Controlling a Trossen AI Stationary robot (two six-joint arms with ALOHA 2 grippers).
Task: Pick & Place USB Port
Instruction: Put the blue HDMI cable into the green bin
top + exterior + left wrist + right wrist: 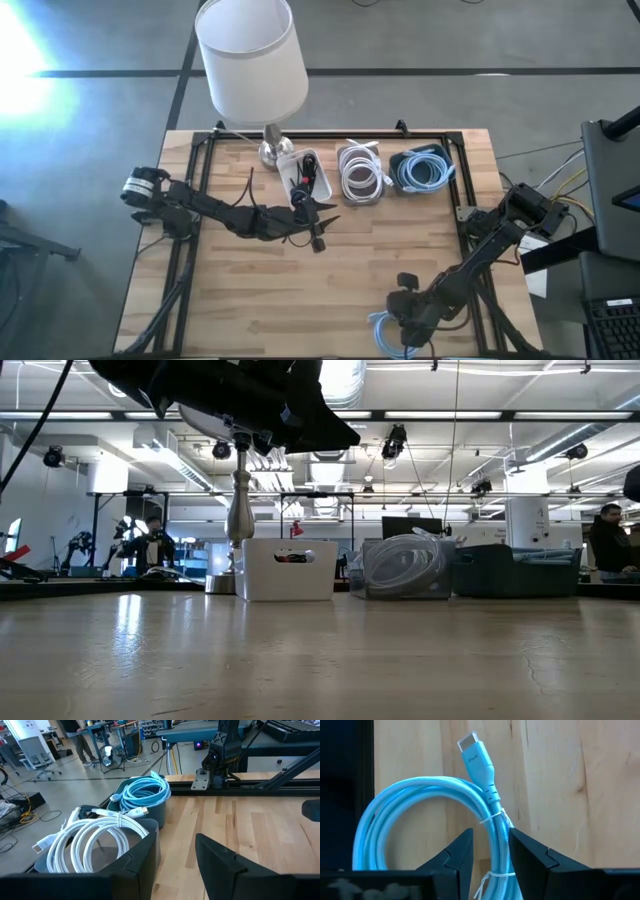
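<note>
A light-blue USB cable, coiled and tied with a white tie, lies at the table's near edge; its plug rests on the wood. My right gripper is over it, part open. My left gripper hovers open at the table's middle, near the white bin that holds black cables. Beside it stand a bin of white cables and a blue bin of blue cables. My right gripper is above the coil's tied section, just below the plug, its two fingers not yet around the bundled strands. It comes from above, pointing down. The coil lies flat on the table top.
A lamp with a white shade stands at the far edge, left of the bins. The three bins line the far edge. Bare wood fills the table's near left. People show in the room beyond.
</note>
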